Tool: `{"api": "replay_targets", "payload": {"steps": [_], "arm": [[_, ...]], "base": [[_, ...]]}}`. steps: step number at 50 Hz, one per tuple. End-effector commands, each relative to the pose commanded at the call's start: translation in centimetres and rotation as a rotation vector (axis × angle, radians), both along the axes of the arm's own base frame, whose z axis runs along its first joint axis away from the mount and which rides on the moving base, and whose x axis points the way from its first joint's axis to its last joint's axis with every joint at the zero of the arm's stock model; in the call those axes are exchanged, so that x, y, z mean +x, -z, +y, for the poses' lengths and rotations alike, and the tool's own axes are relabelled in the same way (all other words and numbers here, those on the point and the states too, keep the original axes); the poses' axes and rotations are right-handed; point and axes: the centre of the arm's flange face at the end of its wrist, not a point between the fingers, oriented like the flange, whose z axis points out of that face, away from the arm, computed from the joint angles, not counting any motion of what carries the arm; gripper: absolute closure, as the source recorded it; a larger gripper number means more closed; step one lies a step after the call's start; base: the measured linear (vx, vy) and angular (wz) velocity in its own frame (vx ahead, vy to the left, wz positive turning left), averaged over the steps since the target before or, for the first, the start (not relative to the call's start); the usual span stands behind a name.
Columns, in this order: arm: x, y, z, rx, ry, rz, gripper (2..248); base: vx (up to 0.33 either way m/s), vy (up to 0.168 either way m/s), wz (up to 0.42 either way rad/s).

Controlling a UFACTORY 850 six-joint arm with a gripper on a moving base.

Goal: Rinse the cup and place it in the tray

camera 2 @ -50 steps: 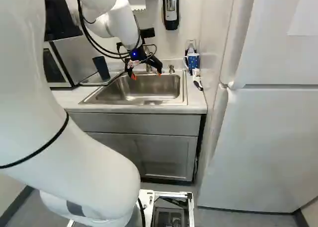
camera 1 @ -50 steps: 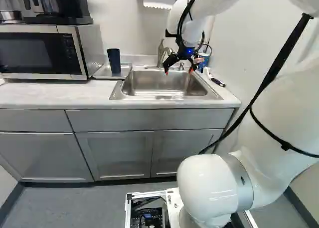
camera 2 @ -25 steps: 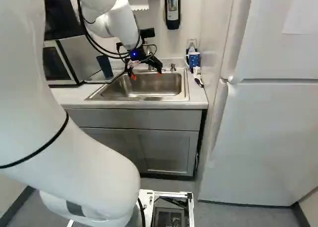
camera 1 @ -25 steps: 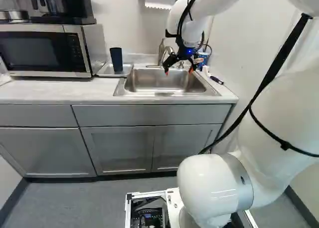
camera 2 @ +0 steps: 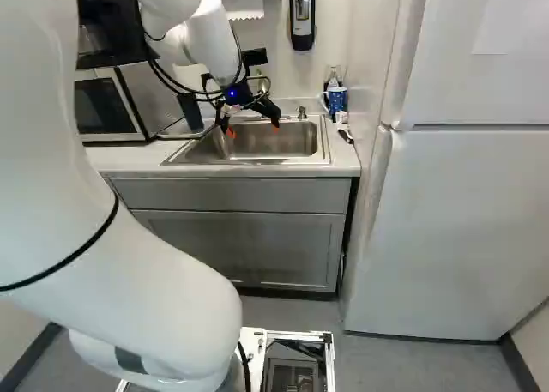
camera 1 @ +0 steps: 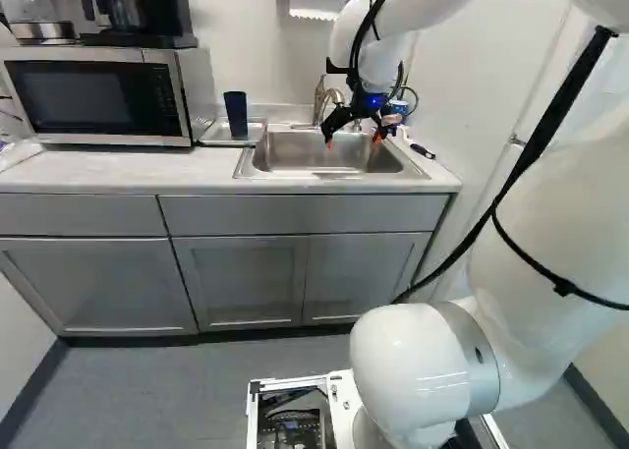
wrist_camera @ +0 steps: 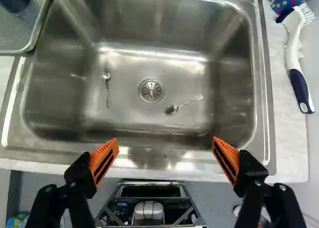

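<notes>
The gripper [camera 1: 352, 141] hangs over the stainless-steel sink [wrist_camera: 266, 113], pointing down, its two fingers spread wide with a broad gap between their orange pads [wrist_camera: 103, 160]. Ahead of the gripper [wrist_camera: 166, 139] in the wrist view, a teaspoon [wrist_camera: 173, 109] and another small utensil [wrist_camera: 107, 88] lie on the basin floor, on opposite sides of the drain [wrist_camera: 151, 91]. The faucet [camera 1: 320, 100] rises at the sink's rear edge. Just beside the sink, toward the microwave [camera 1: 98, 100], the dark blue tumbler [camera 1: 236, 114] stands upright in the metal tray [camera 1: 255, 133]. On the sink's other side, a white-and-navy dish brush [wrist_camera: 295, 53] lies on the countertop [camera 1: 98, 169], its bristle end near a blue polka-dot mug [camera 2: 336, 100]. Farther out, a coffee maker [camera 1: 126, 7] sits on the microwave, and a white refrigerator [camera 2: 446, 238] fills the right of the right base view.
</notes>
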Motion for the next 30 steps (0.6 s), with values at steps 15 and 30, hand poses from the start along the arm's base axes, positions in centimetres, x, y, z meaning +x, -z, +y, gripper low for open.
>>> {"api": "replay_targets", "payload": {"steps": [15,30], "arm": [[0.00,0.00,0.00,0.000,0.000,0.000,3],[0.00,0.00,0.00,0.000,0.000,0.000,3]], "base": [[-0.127,0.053,-0.007],[-0.136,0.056,-0.003]]}}
